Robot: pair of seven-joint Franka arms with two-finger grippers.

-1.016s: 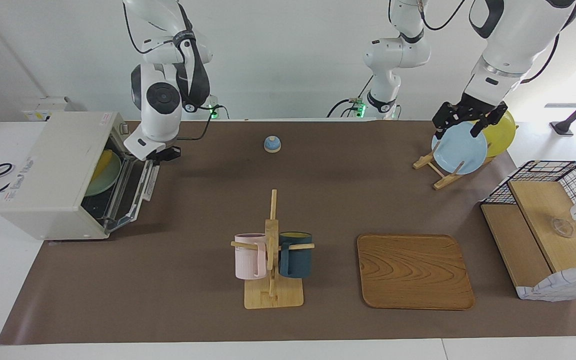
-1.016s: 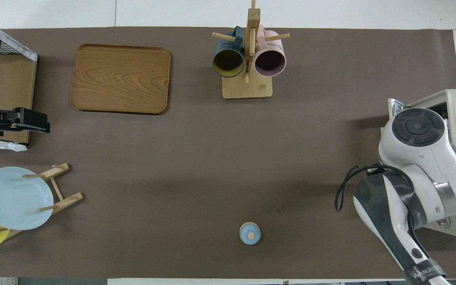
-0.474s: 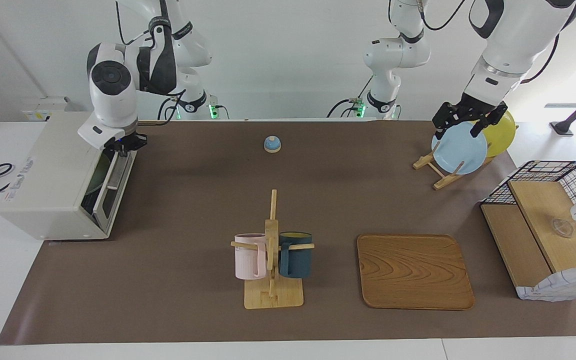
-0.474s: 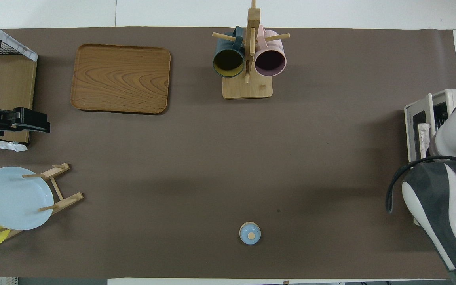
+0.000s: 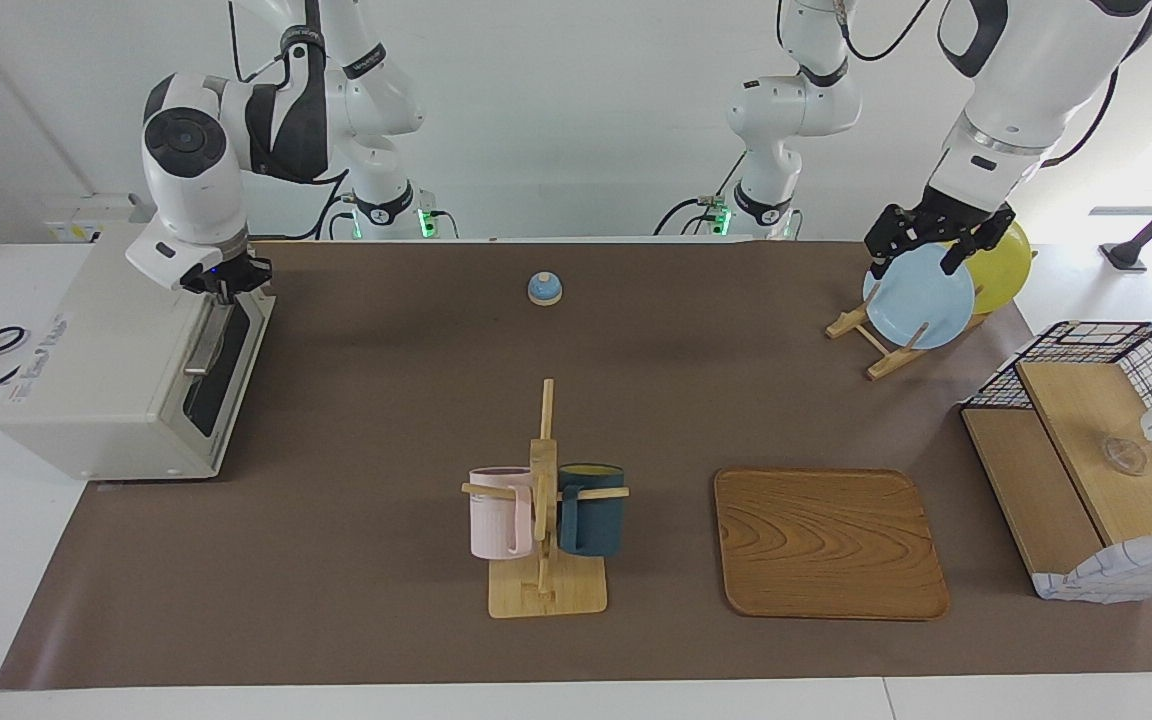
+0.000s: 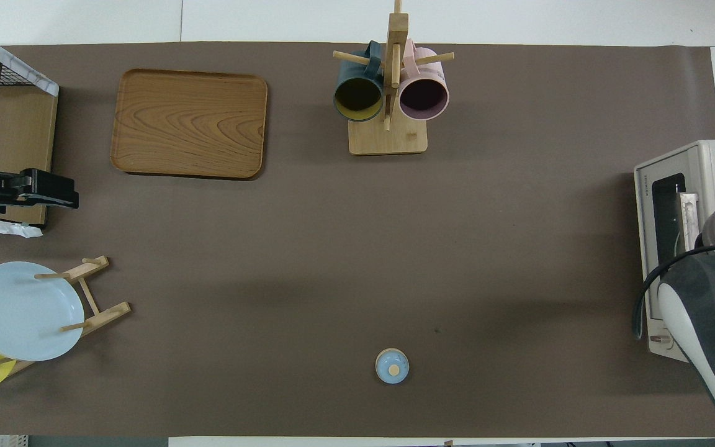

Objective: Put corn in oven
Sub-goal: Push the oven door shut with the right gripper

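The off-white oven stands at the right arm's end of the table, and it also shows in the overhead view. Its glass door stands closed. The corn is hidden; I cannot see it in either view. My right gripper is at the door's top edge, by the end of the bar handle nearer the robots. In the overhead view the right arm covers that gripper. My left gripper is open and empty over the plate rack, and it also shows in the overhead view.
A wooden rack holds a blue plate and a yellow plate. A small blue lidded pot sits near the robots. A mug tree, a wooden tray and a wire-and-wood basket stand farther out.
The oven door swung up from open to closed, hiding the corn and green plate inside. My right gripper rose with the door's edge to the oven's top. The left arm has not moved.
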